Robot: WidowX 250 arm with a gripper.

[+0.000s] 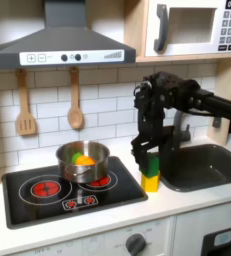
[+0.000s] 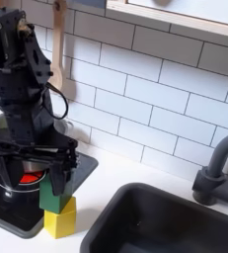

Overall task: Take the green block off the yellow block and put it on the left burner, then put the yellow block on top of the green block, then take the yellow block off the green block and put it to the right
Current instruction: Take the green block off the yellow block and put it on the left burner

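Observation:
The green block (image 1: 150, 165) (image 2: 54, 196) sits on top of the yellow block (image 1: 150, 184) (image 2: 59, 219), on the white counter just off the first exterior view's right edge of the black cooktop (image 1: 27, 205). My gripper (image 1: 148, 162) (image 2: 54, 188) comes down from above, its fingers (image 2: 65, 184) open at the green block. The yellow block stands free below. The left burner (image 1: 45, 187) is bare at the first exterior view's left of the cooktop.
A steel pot (image 1: 82, 165) holding orange and green toy food (image 1: 80, 158) stands on the other burner. A dark sink (image 1: 202, 168) (image 2: 155, 222) with a faucet (image 2: 216, 173) lies beside the blocks. A spatula (image 1: 25, 105) and a spoon (image 1: 75, 100) hang on the tile wall.

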